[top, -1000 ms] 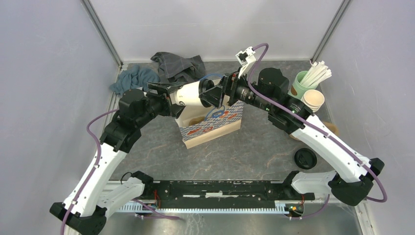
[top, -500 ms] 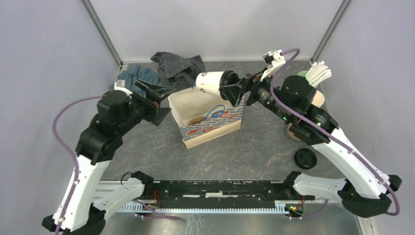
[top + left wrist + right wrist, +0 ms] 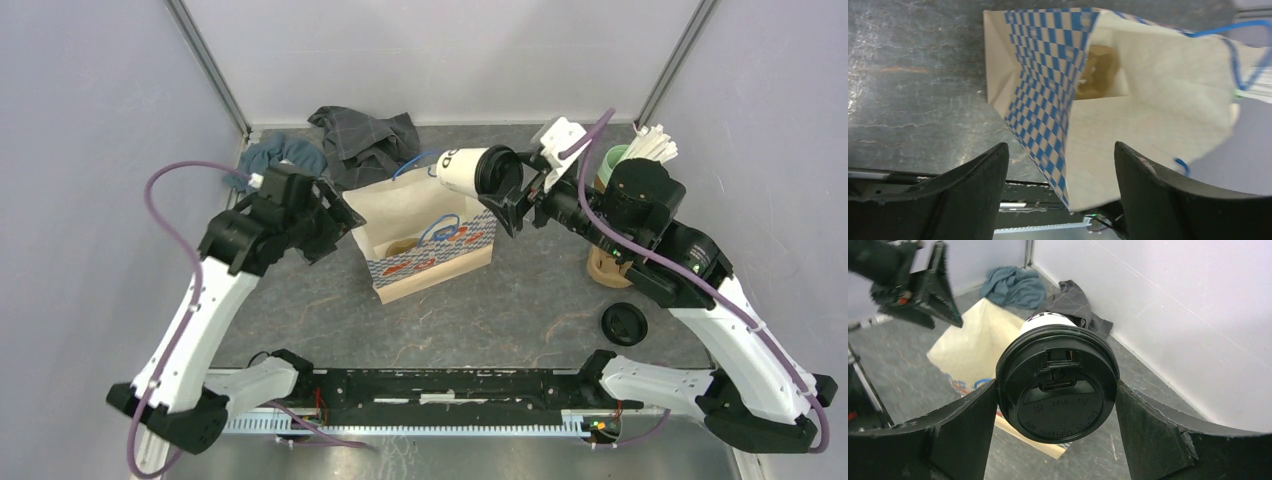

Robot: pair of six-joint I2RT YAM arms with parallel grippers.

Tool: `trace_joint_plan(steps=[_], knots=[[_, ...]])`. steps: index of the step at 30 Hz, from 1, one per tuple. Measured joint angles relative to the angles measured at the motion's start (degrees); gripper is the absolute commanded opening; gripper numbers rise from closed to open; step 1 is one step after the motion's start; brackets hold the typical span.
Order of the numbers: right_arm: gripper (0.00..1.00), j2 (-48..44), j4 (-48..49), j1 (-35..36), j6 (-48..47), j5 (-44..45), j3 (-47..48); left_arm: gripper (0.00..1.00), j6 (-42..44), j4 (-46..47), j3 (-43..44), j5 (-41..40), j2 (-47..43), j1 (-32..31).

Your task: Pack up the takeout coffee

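Over the grey table (image 3: 540,300) and its open paper bag (image 3: 420,235), the right hand (image 3: 508,192) clamps the takeout coffee (image 3: 462,168) sideways by its lid, ready for loading; the left hand (image 3: 335,215) hangs spread and empty.

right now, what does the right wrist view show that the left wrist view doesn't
Only right wrist: the takeout coffee, black lid toward the lens, gripped in the right gripper, plus a blue cloth and a grey cloth by the wall. Only left wrist: the paper bag's inside, with something brown at the bottom. Both: the bag, the left gripper and the dark table.
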Motion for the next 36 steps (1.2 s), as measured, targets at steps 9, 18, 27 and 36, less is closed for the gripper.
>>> trace_joint_plan(steps=[9, 18, 27, 36], knots=[[0.78, 0.0, -7.6, 0.0, -12.6, -7.0, 0.0, 0.32, 4.7, 4.5, -3.7, -3.3, 7.1, -1.6], [0.72, 0.0, -11.4, 0.0, -17.0, -9.8, 1.0, 0.06, 9.6, 13.8, -6.4, -10.7, 8.6, -10.6], [0.63, 3.5, -11.7, 0.1, -15.1, -16.1, 2.1, 0.02, 17.4, 27.5, -13.4, -17.4, 5.2, -19.0], [0.63, 10.4, -12.0, 0.7, -13.2, -16.5, 4.7, 0.02, 32.3, 45.5, -27.3, -21.3, -5.4, -19.2]])
